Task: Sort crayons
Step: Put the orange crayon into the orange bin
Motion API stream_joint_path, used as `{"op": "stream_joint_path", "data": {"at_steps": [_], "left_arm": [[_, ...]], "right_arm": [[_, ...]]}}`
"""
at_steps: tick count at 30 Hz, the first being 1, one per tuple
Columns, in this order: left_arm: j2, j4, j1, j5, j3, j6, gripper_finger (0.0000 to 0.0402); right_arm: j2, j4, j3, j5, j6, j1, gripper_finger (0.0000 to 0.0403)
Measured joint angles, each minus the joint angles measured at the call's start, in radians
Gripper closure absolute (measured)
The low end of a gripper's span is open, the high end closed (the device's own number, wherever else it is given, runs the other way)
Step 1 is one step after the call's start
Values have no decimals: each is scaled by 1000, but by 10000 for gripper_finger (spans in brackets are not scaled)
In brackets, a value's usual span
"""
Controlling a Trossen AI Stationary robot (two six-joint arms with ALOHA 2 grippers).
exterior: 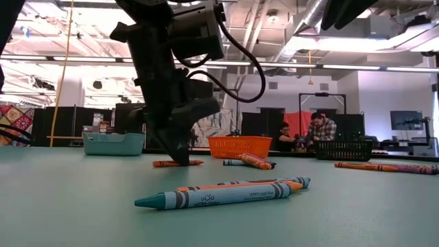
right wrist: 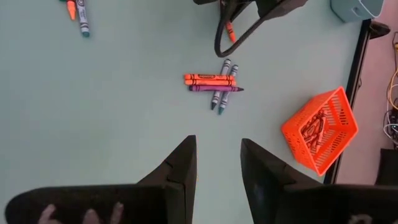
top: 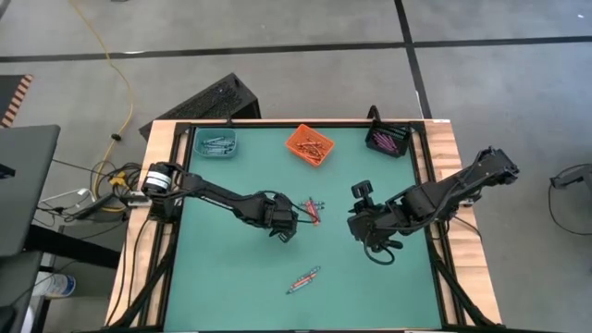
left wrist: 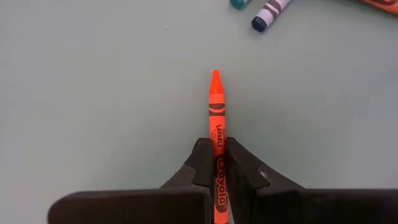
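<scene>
The left gripper sits low over the green table, left of centre, its fingers closed on an orange crayon that lies flat on the mat; the crayon's tip pokes out well beyond the fingertips, and in the low view it shows at the foot of the gripper. Just beyond that gripper's tips, toward the table's middle, lies a small crossed cluster of crayons: two orange, one purple and two blue-grey. Nearer the front edge, well clear of both grippers, two blue crayons and an orange one lie side by side, a blue one closest to the low camera. Along the far edge stand three bins: teal bin behind the left arm, orange bin in the middle with crayons inside, black bin behind the right arm with purple-pink crayons. The right gripper hovers right of the cluster, facing it, its fingers partly apart with nothing between them. People sit in the room beyond the table.
</scene>
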Motion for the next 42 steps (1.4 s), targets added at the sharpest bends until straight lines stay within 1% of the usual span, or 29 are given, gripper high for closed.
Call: {"op": "stream_joint_path", "data": {"at_steps": [4, 8, 19, 22, 27, 30, 34, 37, 42], "left_arm": [[-21, -26, -15, -21, 10, 19, 400], [-39, -60, -36, -29, 45, 43, 401], [-44, -166, -105, -146, 156, 86, 401], [-45, -204, -125, -194, 206, 92, 401], [-45, -318, -169, -286, 312, 115, 401], [-45, -385, -199, -339, 380, 140, 401], [-46, -428, -234, -412, 451, 197, 401], [-46, -428, -257, -451, 479, 253, 401], [-46, -439, -288, -523, 502, 302, 401]], "right_arm": [[0, -3, 0, 0, 18, 0, 284], [0, -4, 0, -1, 22, 0, 284], [0, -2, 0, -5, 50, -2, 284], [0, -1, 0, -7, 65, -14, 284], [0, 0, -7, -12, 73, -57, 284], [-1, -1, -30, -29, 62, -91, 284], [-1, 11, -86, -33, 45, -138, 284], [-1, 71, -132, -51, 24, -166, 284], [-6, 257, -203, -149, -51, -195, 284]]}}
